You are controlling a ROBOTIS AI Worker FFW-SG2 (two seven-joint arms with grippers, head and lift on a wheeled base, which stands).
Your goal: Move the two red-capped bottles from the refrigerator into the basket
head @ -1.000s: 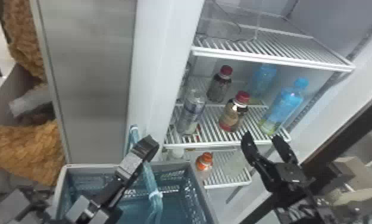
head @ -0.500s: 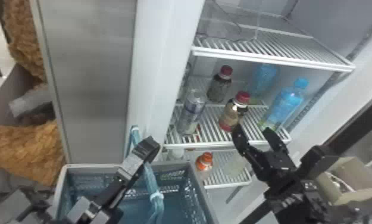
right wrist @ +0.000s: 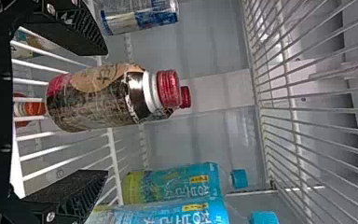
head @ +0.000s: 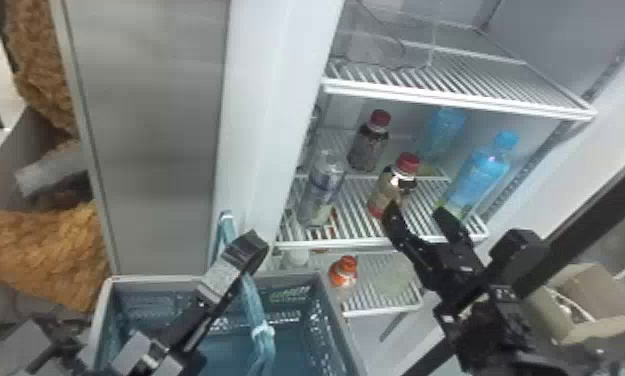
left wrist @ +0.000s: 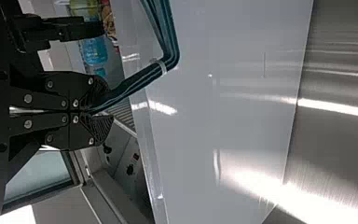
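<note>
The left hand [head: 248, 250], low and left of centre in the head view, is black with a pale grey plate [head: 218, 281] below its rounded tip and grey blocks [head: 136, 352] farther down. Its wrist view shows round silver screws [left wrist: 27, 98] and fine ridges on the black fingers [left wrist: 97, 128]. The right hand [head: 418, 212], lower right, is black and angular, with small pale markings [head: 466, 269] and, in its wrist view, wedge-shaped, ridged fingers [right wrist: 81, 28].

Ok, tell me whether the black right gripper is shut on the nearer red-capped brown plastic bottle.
No, the right gripper stands open, with a gap between each finger and the bottle.
</note>
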